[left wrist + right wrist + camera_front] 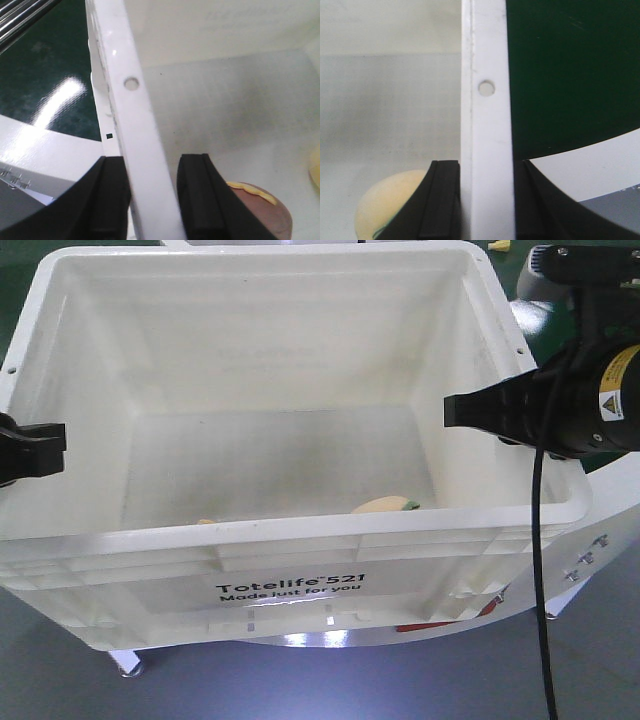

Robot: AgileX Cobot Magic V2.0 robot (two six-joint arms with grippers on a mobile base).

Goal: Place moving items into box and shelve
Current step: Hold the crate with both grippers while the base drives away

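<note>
The box, a big white crate printed "Totelife 521", fills the front view. My left gripper is at its left rim and my right gripper at its right rim. In the left wrist view the left gripper is shut on the rim of the box. In the right wrist view the right gripper clamps the rim of the box. Two moving items lie on the box floor: a pale yellow lump with a green edge, and a brownish-pink lump with a yellow stub.
A dark green surface lies outside the box on both sides. A white curved panel sits under and to the right of the box. Metal rails run past the far left. Another white rim shows behind the box.
</note>
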